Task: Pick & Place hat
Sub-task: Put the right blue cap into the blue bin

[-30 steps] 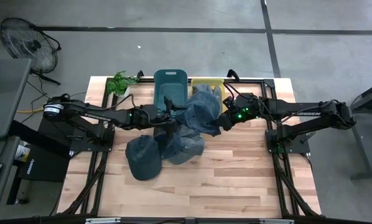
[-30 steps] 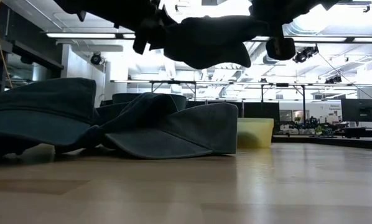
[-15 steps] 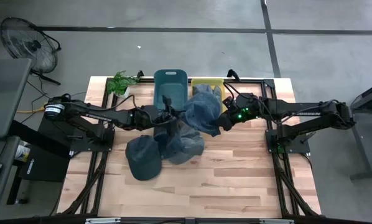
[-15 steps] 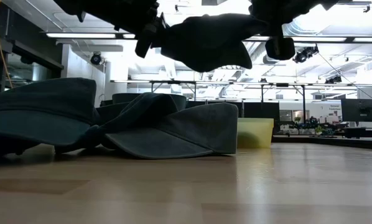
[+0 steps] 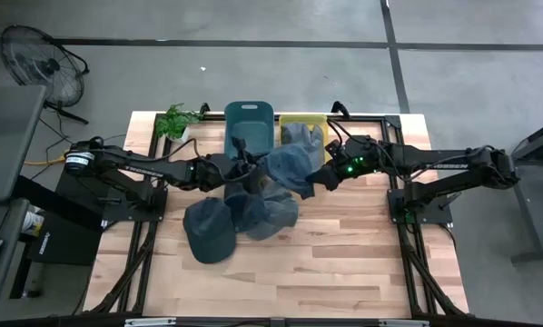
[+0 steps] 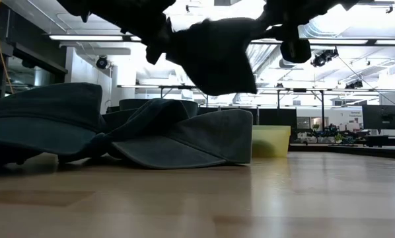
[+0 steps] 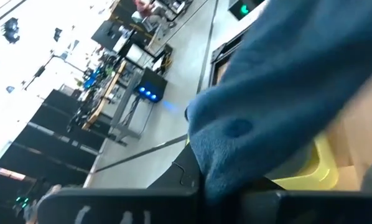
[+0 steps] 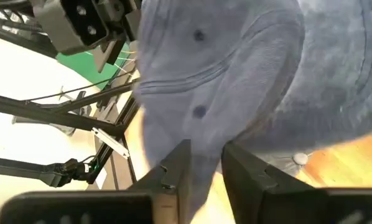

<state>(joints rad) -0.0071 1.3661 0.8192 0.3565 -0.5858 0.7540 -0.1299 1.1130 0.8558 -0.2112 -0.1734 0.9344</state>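
A blue hat hangs in the air between my two grippers, above the table's far middle; the low view shows the hat clear of the wood. My left gripper is shut on its left side. My right gripper stands at its right side with its fingers apart and the hat's cloth in the gap between them. More blue hats lie on the table below, resting on their brims and crowns. My left gripper pinches a bunched fold of the hat's cloth between its two fingers, on the side of the hat toward the table's left. It comes at it about level from the left. The hat hangs beyond the fingers, clear of the table. My right gripper has the hat's cloth in the gap between its fingers; whether they touch it I cannot tell.
A teal bin and a yellow bin stand side by side at the table's far edge, just behind the held hat. A small plant sits at the far left corner. Bare wood lies toward the near edge.
The held hat has bunched up and drawn a little toward the table's left, toward my left gripper. In the low view its underside hangs lower than before. My left gripper has turned at the wrist while moving a little toward the table's far edge.
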